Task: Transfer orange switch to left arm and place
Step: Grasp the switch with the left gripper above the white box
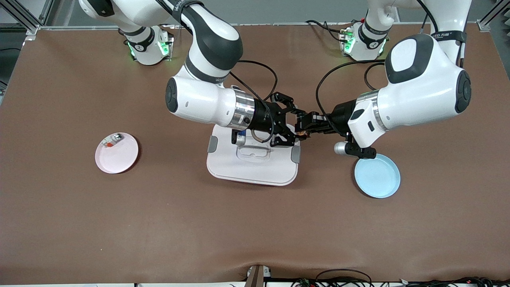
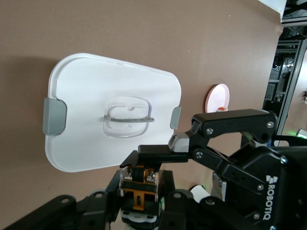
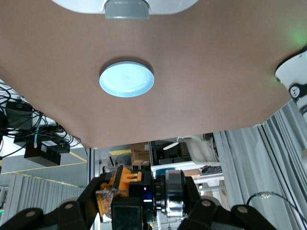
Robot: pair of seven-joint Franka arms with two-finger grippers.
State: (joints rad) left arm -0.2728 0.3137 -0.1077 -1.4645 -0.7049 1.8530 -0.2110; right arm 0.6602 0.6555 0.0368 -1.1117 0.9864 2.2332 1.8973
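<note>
Hanging over the box (image 1: 255, 167) edge, the switch (image 1: 301, 133) is pinched by both the right gripper (image 1: 293, 129) and left gripper (image 1: 305, 126) at once, so an uneven release could drop it onto the lid.

White arms (image 1: 418, 91), black joints, seemingly silver wrists.
</note>
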